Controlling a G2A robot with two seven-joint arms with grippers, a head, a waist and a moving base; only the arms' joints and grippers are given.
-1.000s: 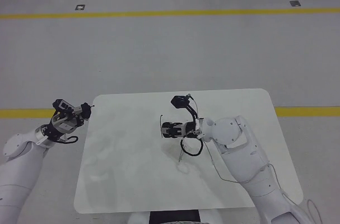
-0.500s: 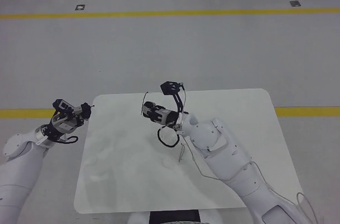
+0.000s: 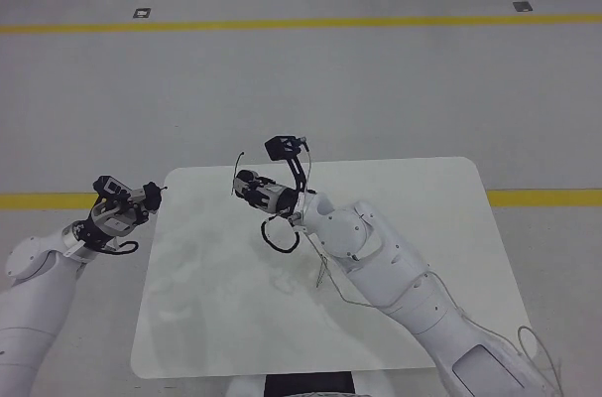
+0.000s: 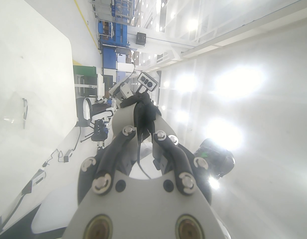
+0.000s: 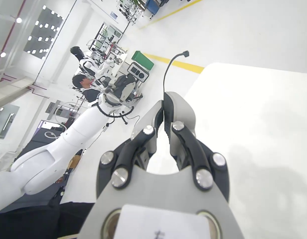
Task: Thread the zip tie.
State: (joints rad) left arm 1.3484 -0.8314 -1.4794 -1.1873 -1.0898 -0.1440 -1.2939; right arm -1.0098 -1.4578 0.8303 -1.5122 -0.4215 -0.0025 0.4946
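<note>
What worried me was a twist or a slip. My right gripper [image 5: 164,100] pinched the thin black plastic zip tie [image 5: 165,75] only at the very tips of its pads. The free length bowed away with the small square head [image 5: 185,53] at its end, so any quick swing could have set it wavering or turned it in the pinch and spoilt the line-up.

It hung near the far left corner of the white rounded table [image 5: 255,105], where a drop might have gone to the floor. The jaws were closed on the tie, the strap running out from between them, head outermost.

My left gripper [image 4: 143,101] sat well apart, off the table's left edge, jaws pressed together. Behind them ran a thin dark strand [image 4: 139,150] that I could not identify.
</note>
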